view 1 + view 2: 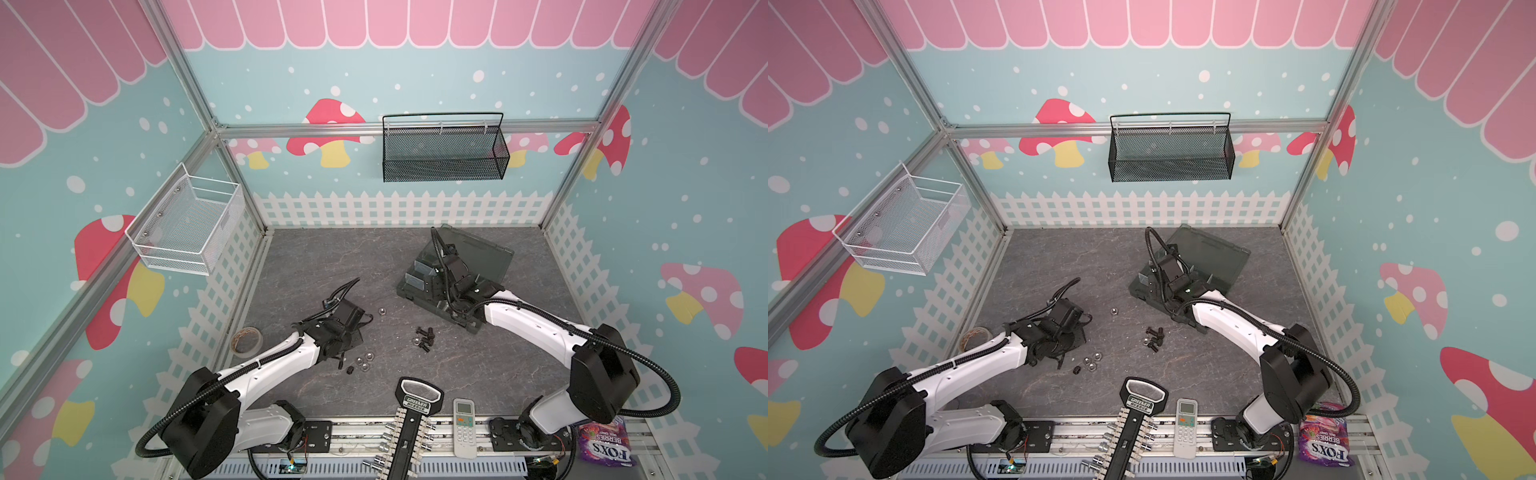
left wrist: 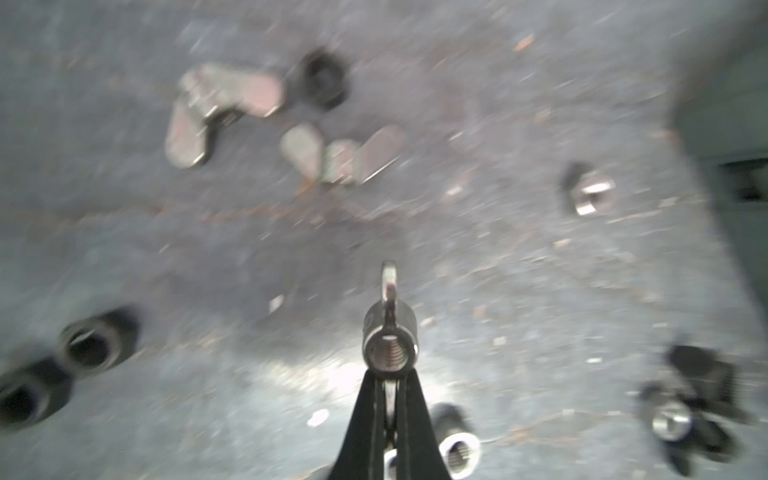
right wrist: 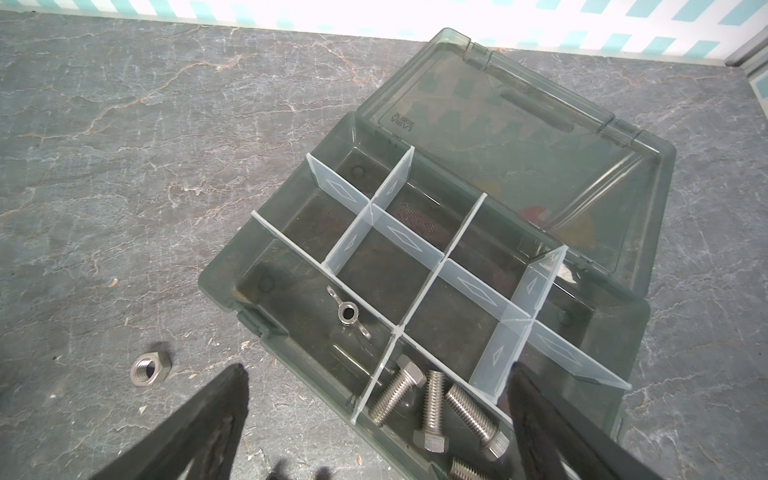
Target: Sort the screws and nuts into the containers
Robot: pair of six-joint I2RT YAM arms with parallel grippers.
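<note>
Left claw (image 2: 389, 376): clenched on a silver wing nut (image 2: 390, 332). Its threaded bore faces the wrist camera and one wing pokes out beyond.
Step in hand: as I read it, you have one nut gripped and the carry to the box is what remains. The blur won't tell you whether the nut is clear of the table (image 1: 519, 374).
Loose around it: spare wing nuts (image 2: 224, 108) and black nuts (image 2: 91, 345) lie in small, close groups.
Mid-table: black screws (image 1: 424, 336) are bunched between your two arms, and domed nuts (image 1: 363, 359) sit just beside the left arm.
Right claw (image 3: 378, 370): released, jaws spread wide, hanging over the near end of the organiser box (image 3: 449, 316).
Box: the lid is open. Silver bolts (image 3: 432, 399) share one compartment and a boxed wing nut (image 3: 349, 311) lies alone in the next. The others look empty. A stray hex nut (image 3: 149, 368) sits on the table near the box's outer wall.
Next move: probably take your nut across to the compartment with the boxed wing nut. The right arm covers that end, so you'd want room first.
Wrist views alone: they show what the left claw grips and what each compartment holds.
Top views alone: they show the left claw well apart from the box, with the black screws in between. Both claws are hidden under their wrists there.
</note>
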